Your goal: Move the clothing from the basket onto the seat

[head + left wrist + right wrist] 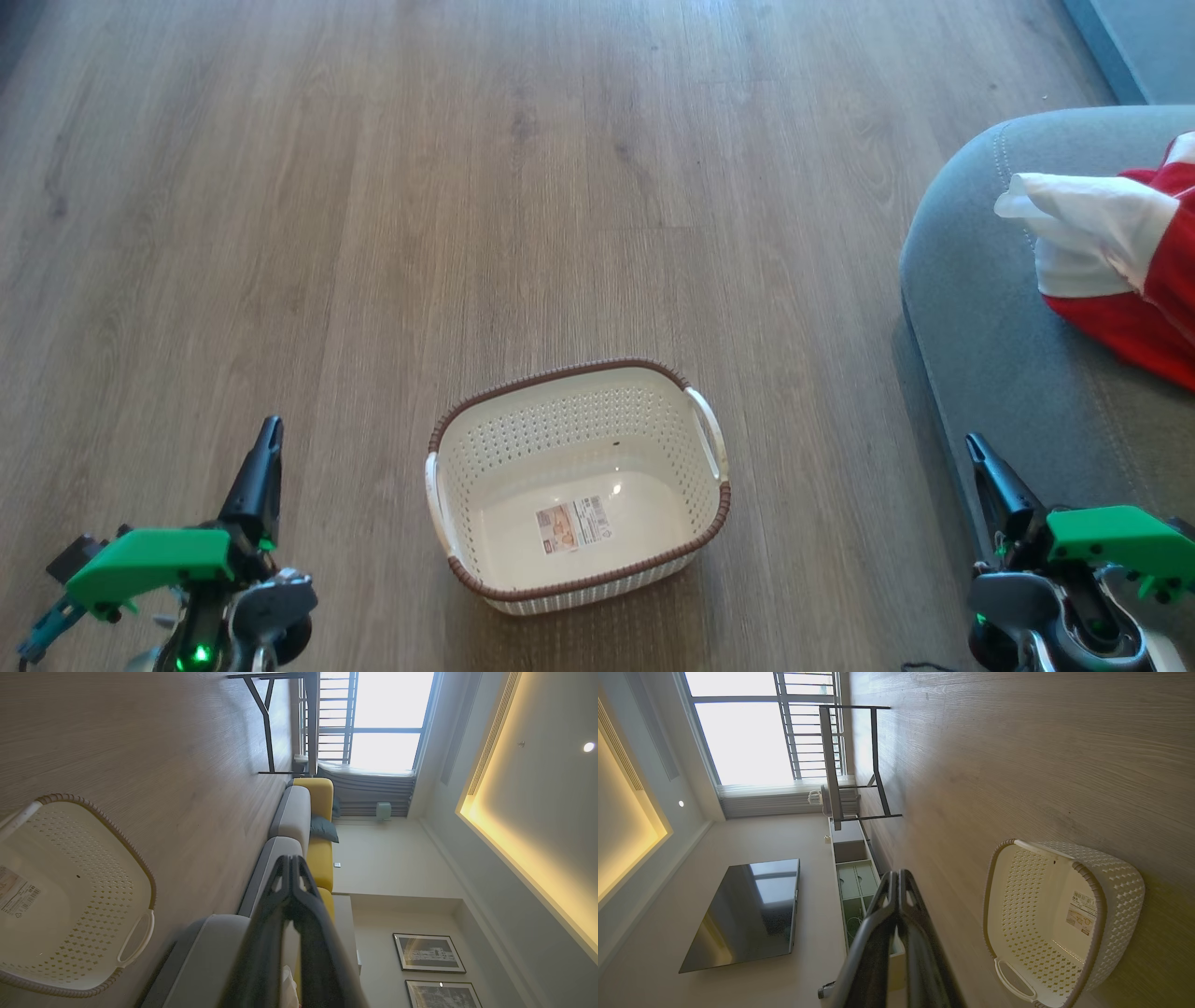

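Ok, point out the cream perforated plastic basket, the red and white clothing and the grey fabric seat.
Cream perforated plastic basket (569,420): head view, inner perforated back wall.
Red and white clothing (1130,327): head view, lower red fold.
Grey fabric seat (990,355): head view, bare cushion beside the clothing.

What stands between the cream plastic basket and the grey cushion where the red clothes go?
Nothing visible. Bare wooden floor separates the oval cream perforated plastic basket from the large grey fabric seat. The basket holds just a label sticker, and the red and white clothing already lies on the seat.
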